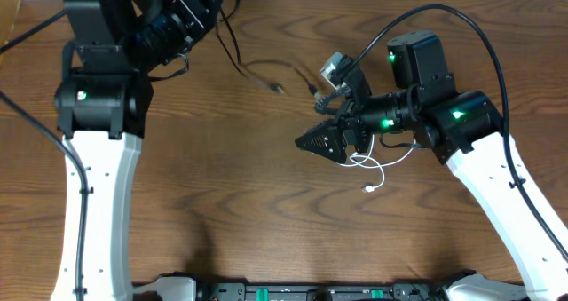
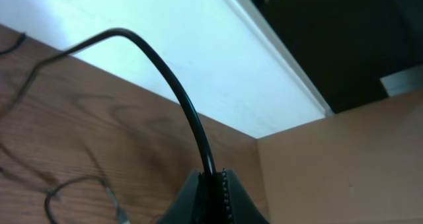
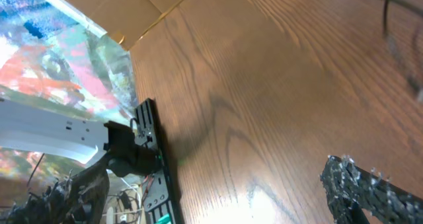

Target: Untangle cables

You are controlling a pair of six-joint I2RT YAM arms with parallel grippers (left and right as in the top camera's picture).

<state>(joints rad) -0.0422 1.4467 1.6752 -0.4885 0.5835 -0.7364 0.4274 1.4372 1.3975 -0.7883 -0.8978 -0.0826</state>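
One black cable (image 2: 178, 92) clamped in your left end effector (image 2: 210, 184), right end effector (image 3: 215, 187) stood wide and empty above table (image 1: 266, 212), white cable (image 1: 371, 166) lay near it

One cable (image 1: 374, 171) lies under the right arm (image 1: 461, 123), the other cables (image 1: 257, 67) between it and the left arm (image 1: 98, 106).

The left arm (image 1: 93, 194) and right arm (image 1: 510, 194) each have a long white link joined to boxy black joint housings with small green lights (image 1: 459, 115). Thick black cables (image 1: 479, 30) run along them. The right end effector (image 3: 215, 178) has rough black fingers (image 3: 370, 191).
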